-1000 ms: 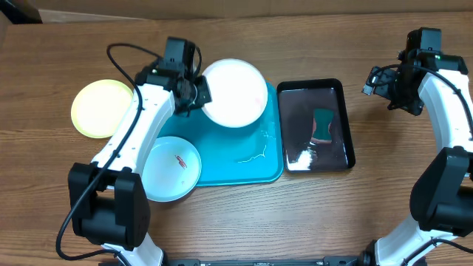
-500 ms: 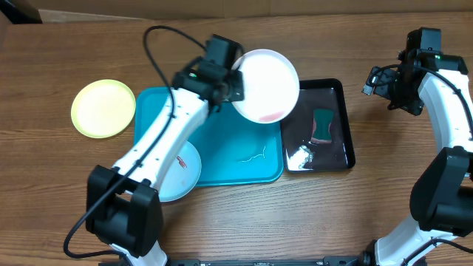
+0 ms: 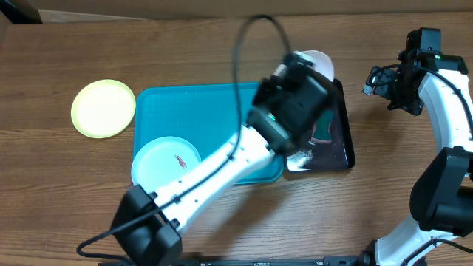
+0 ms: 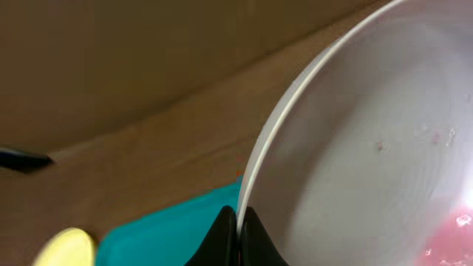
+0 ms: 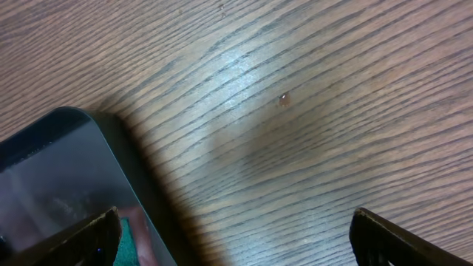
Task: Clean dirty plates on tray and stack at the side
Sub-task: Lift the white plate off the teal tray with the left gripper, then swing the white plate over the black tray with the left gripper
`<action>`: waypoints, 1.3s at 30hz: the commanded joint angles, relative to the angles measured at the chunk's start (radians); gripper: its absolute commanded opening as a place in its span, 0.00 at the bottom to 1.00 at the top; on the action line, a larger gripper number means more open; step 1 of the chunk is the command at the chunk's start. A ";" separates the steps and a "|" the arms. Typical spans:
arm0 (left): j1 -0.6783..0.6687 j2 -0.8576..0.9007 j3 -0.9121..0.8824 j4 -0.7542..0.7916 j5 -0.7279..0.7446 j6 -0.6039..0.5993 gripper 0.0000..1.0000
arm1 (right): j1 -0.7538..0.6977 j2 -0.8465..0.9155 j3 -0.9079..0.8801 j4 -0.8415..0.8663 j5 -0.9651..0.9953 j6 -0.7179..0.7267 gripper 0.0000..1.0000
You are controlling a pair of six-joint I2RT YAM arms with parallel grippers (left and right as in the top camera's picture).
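White plate point(image 3: 316, 60) overhead, held above black tray point(image 3: 345, 151) toward bench's right edge, likely for washing; light blue plate point(image 3: 166, 159) waits on turquoise tray point(image 3: 214, 111) | left wrist: left gripper point(image 4: 236, 230) pinches its rim | right wrist: right gripper point(image 5: 235, 222) fingers apart, idle above bench.

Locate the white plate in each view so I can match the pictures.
Overhead: the white plate shows upper centre-right, mostly hidden, by the black tray's far edge.
Left wrist: it fills the right half, its rim pinched in the left gripper.
Right wrist: not in it.
Shared landmark: the turquoise tray, in overhead and left wrist.
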 commanded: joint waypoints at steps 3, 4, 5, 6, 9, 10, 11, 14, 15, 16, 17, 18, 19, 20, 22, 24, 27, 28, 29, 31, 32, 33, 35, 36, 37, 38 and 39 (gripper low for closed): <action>-0.116 -0.019 0.027 0.075 -0.355 0.206 0.04 | -0.002 -0.019 0.010 0.005 0.000 0.003 1.00; -0.128 -0.019 0.027 0.092 -0.387 0.230 0.04 | -0.002 -0.019 0.010 0.005 0.000 0.003 1.00; -0.140 -0.019 0.027 0.109 -0.413 0.259 0.04 | -0.002 -0.019 0.010 0.005 0.000 0.003 1.00; -0.150 -0.019 0.027 0.121 -0.435 0.283 0.04 | -0.002 -0.019 0.010 0.005 0.000 0.003 1.00; -0.169 -0.019 0.027 0.157 -0.474 0.320 0.04 | -0.002 -0.019 0.010 0.005 0.000 0.003 1.00; -0.171 -0.019 0.027 0.166 -0.476 0.327 0.04 | -0.002 -0.019 0.010 0.005 0.000 0.003 1.00; -0.172 -0.019 0.027 0.169 -0.479 0.335 0.04 | -0.002 -0.019 0.010 0.005 0.000 0.003 1.00; -0.174 -0.019 0.027 0.172 -0.464 0.336 0.04 | -0.002 -0.019 0.010 0.005 0.000 0.003 1.00; -0.171 -0.018 0.027 0.174 -0.433 0.336 0.04 | -0.002 -0.019 0.010 0.005 0.000 0.003 1.00; -0.171 -0.018 0.027 0.168 -0.418 0.339 0.04 | -0.002 -0.019 0.010 0.005 0.000 0.003 1.00; -0.183 -0.018 0.027 0.164 -0.431 0.342 0.04 | -0.002 -0.019 0.010 0.005 0.000 0.003 1.00; -0.193 -0.018 0.027 0.164 -0.442 0.351 0.04 | -0.002 -0.019 0.010 0.005 0.000 0.003 1.00; -0.208 -0.018 0.027 0.164 -0.445 0.358 0.04 | -0.002 -0.019 0.010 0.005 0.000 0.003 1.00; -0.222 -0.018 0.027 0.164 -0.446 0.362 0.04 | -0.002 -0.019 0.010 0.005 0.000 0.003 1.00; -0.238 -0.018 0.027 0.183 -0.445 0.404 0.05 | -0.002 -0.019 0.010 0.005 0.000 0.003 1.00; -0.239 -0.018 0.027 0.209 -0.447 0.418 0.04 | -0.002 -0.019 0.010 0.005 0.000 0.003 1.00; -0.233 -0.018 0.027 0.213 -0.484 0.436 0.04 | -0.002 -0.019 0.010 0.005 0.000 0.003 1.00; -0.233 -0.018 0.027 0.212 -0.483 0.436 0.04 | -0.002 -0.019 0.010 0.005 0.000 0.003 1.00; -0.242 -0.018 0.027 0.195 -0.483 0.436 0.04 | -0.002 -0.019 0.010 0.005 0.000 0.003 1.00; -0.252 -0.016 0.027 0.187 -0.467 0.437 0.04 | -0.002 -0.019 0.010 0.005 0.000 0.003 1.00; -0.252 -0.016 0.027 0.187 -0.475 0.446 0.04 | -0.002 -0.019 0.010 0.005 0.000 0.003 1.00; -0.252 -0.016 0.027 0.188 -0.489 0.453 0.04 | -0.002 -0.019 0.010 0.005 0.000 0.003 1.00; -0.252 -0.016 0.027 0.190 -0.505 0.455 0.04 | -0.002 -0.019 0.010 0.005 0.001 0.003 1.00; -0.256 -0.016 0.027 0.182 -0.518 0.455 0.04 | -0.002 -0.019 0.010 0.005 0.000 0.003 1.00; -0.261 -0.016 0.027 0.182 -0.517 0.455 0.04 | -0.002 -0.019 0.010 0.005 0.000 0.003 1.00; -0.256 -0.016 0.027 0.196 -0.493 0.460 0.04 | -0.002 -0.019 0.010 0.005 0.000 0.003 1.00; -0.250 -0.015 0.027 0.208 -0.470 0.476 0.04 | -0.002 -0.019 0.010 0.005 0.000 0.003 1.00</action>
